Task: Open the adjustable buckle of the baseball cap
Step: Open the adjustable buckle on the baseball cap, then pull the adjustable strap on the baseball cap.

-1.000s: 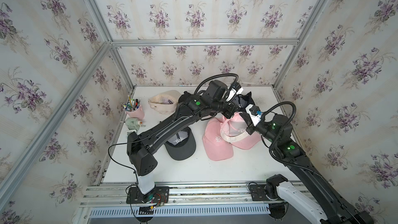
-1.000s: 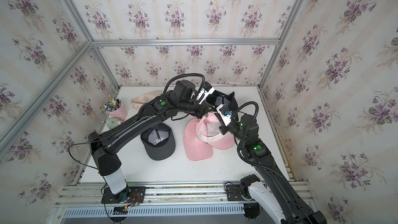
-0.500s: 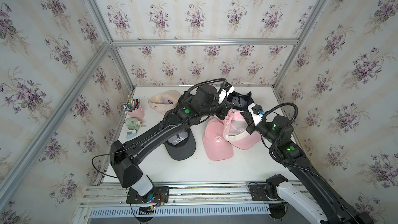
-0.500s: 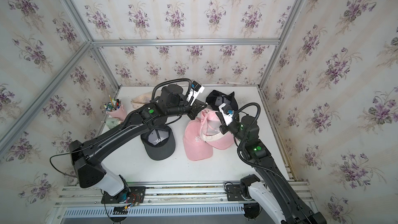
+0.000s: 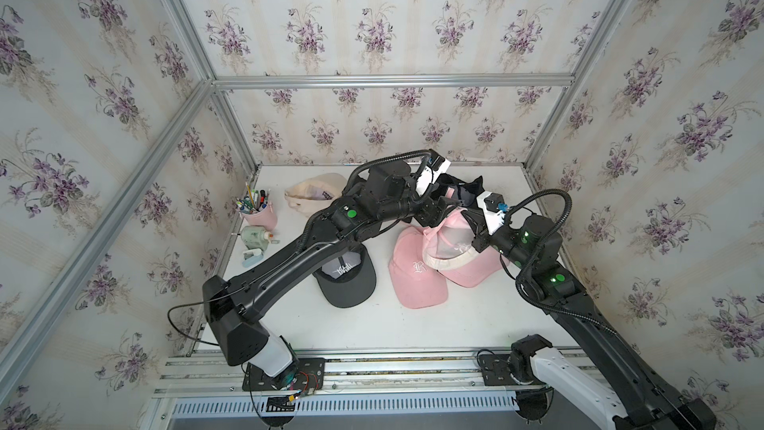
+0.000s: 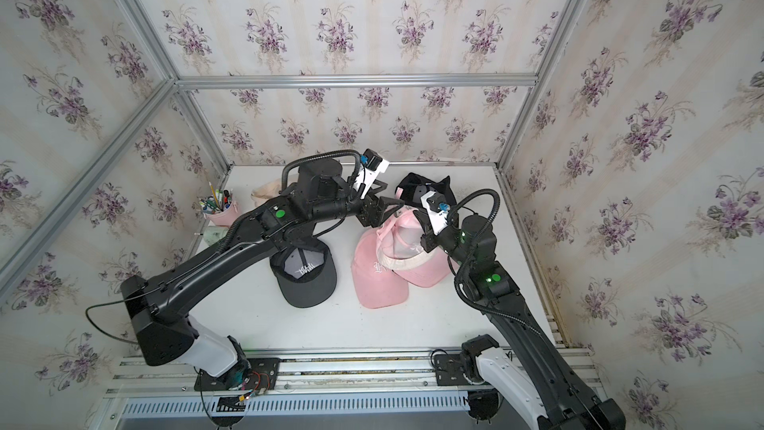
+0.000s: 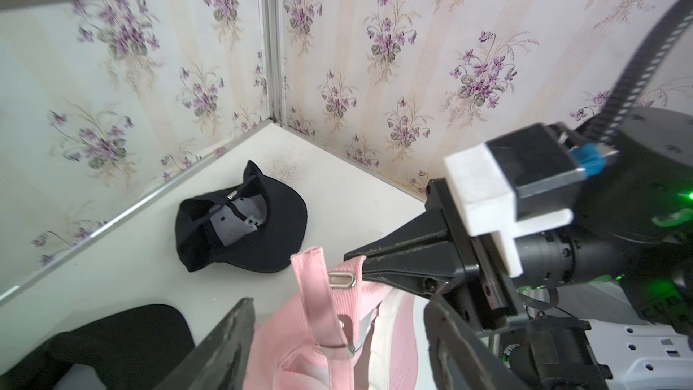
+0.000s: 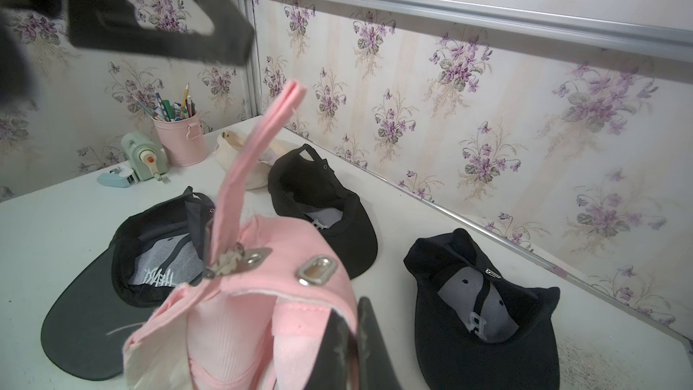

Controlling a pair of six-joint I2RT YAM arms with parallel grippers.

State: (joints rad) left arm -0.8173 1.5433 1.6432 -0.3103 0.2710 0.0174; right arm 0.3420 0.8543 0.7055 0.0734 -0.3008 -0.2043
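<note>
Jaws of the left gripper [image 7: 339, 302], pinched shut a second ago, now stand spread wide, with the pink strap [image 7: 318, 294] upright between them and clear of both. The right gripper [image 7: 360, 266] hasn't changed: it is clamped on the back rim of the pink baseball cap [image 5: 454, 241], holding it up at 3 o'clock on the table [image 5: 330, 332]. The metal buckle [image 8: 232, 260] sits at the strap's foot; I can't tell whether it is undone.

Counting, left to right:
- one pen cup [image 5: 260, 217] at 10 o'clock
- one green sharpener [image 5: 254, 237]
- one cream cap [image 5: 314, 196] at 11
- one charcoal cap [image 5: 347, 287]
- two pink caps, counting the flat pink cap [image 5: 417, 283]
- two black ones in the right wrist view: the middle black cap [image 8: 322, 219] and the end black cap [image 8: 483, 294]
</note>
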